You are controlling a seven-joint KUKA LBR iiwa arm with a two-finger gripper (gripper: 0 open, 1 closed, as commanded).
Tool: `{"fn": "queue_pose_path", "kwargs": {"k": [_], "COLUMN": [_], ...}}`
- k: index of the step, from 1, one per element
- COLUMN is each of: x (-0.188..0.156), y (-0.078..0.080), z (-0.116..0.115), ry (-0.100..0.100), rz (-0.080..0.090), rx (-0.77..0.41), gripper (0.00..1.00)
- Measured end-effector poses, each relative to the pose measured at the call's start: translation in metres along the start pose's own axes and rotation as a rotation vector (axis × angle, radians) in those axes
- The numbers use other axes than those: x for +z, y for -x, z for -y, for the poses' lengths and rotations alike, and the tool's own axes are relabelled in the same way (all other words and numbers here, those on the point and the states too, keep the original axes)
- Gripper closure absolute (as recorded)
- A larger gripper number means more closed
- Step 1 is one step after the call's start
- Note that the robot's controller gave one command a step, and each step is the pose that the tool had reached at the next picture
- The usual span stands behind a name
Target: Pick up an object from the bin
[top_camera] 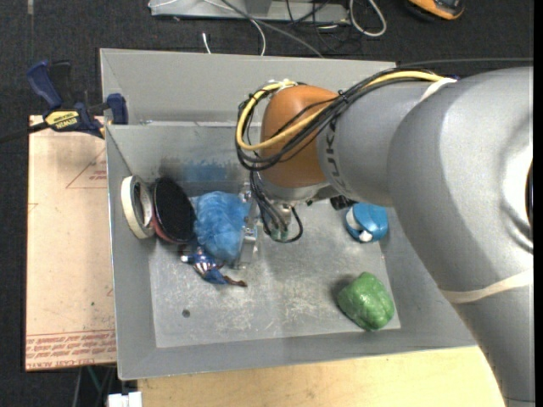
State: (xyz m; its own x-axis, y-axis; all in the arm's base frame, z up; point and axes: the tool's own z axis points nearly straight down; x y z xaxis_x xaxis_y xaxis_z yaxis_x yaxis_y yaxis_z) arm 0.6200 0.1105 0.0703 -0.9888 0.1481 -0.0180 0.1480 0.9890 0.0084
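Watch the crowding at 10 o'clock in the bin [280, 329]. The gripper [251, 242] sits just beside the 3 o'clock side of a blue fluffy lump [217, 223], the nearest thing to pick. That lump presses on a black disc [172, 212], with a white tape roll [133, 208] beyond it. A soft lump like this, I judge, could squash and slip out of a pinch, or drag along the small dark trinket [209, 268] at its 6 o'clock edge. You cannot tell from here whether the gripper is released or clenched.

The arm [458, 168] comes in from 3 o'clock, its orange cover [293, 134] above the gripper, which points steeply down at the floor. 2 other things lie well apart: a green lump [366, 302] at 4 o'clock and a blue-and-white thing [367, 223] at 2 o'clock.
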Motion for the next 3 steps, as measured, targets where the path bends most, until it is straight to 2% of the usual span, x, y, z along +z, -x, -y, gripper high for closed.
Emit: {"fn": "queue_pose_path", "kwargs": {"k": [1,2,3], "x": [0.0,0.0,0.0], "y": [-0.007,-0.005,-0.002], "z": [-0.019,-0.003,0.047], "ry": [-0.003,0.0,0.001], "rz": [0.005,0.002,0.005], "rx": [-0.029,0.029,0.207], "gripper": [0.0,0.0,0.0]}}
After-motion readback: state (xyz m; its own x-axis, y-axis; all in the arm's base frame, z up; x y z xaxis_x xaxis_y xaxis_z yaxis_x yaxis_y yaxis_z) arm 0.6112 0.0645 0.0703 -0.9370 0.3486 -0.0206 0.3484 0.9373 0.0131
